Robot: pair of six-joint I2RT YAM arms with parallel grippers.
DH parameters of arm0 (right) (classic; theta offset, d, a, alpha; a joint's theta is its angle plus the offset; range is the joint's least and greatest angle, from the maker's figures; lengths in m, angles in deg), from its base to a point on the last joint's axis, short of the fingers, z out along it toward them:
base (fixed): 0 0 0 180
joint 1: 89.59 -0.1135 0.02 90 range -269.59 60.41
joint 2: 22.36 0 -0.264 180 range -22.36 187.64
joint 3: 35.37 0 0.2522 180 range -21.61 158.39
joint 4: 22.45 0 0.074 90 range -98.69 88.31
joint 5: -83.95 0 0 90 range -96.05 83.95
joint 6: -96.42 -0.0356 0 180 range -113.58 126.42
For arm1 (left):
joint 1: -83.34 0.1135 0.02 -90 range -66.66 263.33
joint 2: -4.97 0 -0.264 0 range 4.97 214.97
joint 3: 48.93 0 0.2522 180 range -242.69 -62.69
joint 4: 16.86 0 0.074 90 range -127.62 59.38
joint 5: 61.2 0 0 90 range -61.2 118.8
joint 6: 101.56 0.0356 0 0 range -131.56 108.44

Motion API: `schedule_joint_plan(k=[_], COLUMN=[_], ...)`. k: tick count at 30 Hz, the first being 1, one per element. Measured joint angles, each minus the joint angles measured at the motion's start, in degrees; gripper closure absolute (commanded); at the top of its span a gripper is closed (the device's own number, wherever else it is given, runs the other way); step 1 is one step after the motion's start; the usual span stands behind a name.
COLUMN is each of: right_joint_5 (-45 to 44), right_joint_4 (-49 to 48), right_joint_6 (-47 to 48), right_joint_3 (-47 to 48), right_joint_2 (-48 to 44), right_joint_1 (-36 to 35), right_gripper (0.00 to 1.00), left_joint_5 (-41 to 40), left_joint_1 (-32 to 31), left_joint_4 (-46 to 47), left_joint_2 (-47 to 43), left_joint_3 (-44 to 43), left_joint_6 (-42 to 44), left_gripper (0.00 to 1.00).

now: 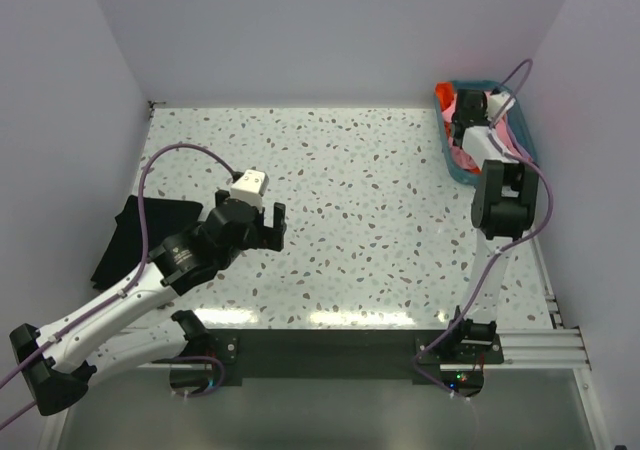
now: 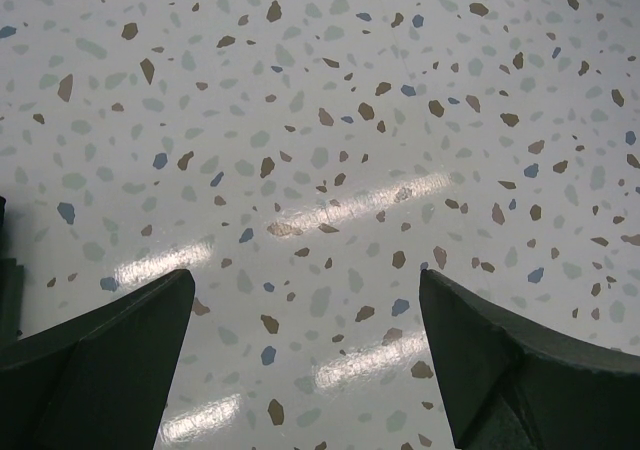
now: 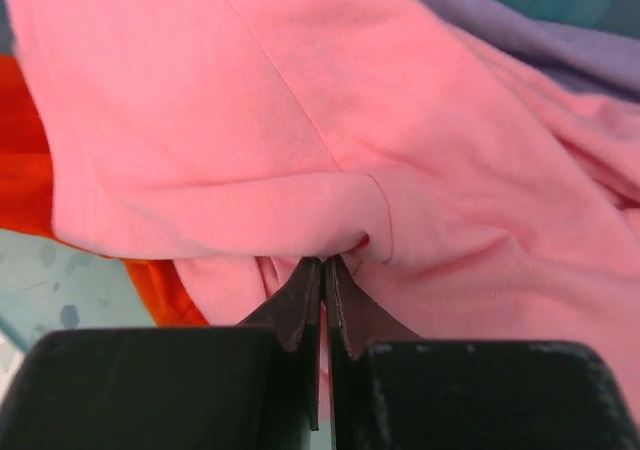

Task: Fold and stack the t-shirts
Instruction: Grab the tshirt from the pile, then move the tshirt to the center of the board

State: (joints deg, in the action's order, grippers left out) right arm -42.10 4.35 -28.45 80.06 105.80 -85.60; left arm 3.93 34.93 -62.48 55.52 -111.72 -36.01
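My right gripper is shut on a fold of the salmon-pink t-shirt, which lies in the teal basket at the back right. Bright orange fabric lies under it on the left and pale lavender fabric at the upper right. In the top view the right gripper sits over the basket. The black t-shirt lies folded at the table's left edge. My left gripper is open and empty above bare table, right of the black t-shirt; its fingers frame speckled tabletop.
The speckled white table runs between the two arms. White walls close in at the back and both sides. The basket stands against the right wall. A metal rail runs along the near right edge.
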Motion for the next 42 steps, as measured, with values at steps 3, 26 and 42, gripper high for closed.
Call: schedule_joint_plan(k=[3,26,42], right_joint_5=[0.17,-1.99,6.62], right_joint_4=[-1.16,-8.48,-3.74], right_joint_6=[0.50,16.28,24.24], right_joint_3=[-2.91,-11.54,10.91], right_joint_2=[-4.79,-40.63,-46.14], right_joint_1=[0.00,-19.17,-45.09], right_gripper=[1.00,1.00,1.00], left_joint_5=[0.00,-0.02,-2.80], left_joint_1=[0.00,0.00,0.00], left_joint_4=[0.02,0.92,0.92], left_joint_2=[0.00,-2.19,-5.25], left_joint_3=[0.00,0.00,0.00], left_joint_6=[0.02,-0.46,-3.98], left_gripper=[0.00,0.00,0.00])
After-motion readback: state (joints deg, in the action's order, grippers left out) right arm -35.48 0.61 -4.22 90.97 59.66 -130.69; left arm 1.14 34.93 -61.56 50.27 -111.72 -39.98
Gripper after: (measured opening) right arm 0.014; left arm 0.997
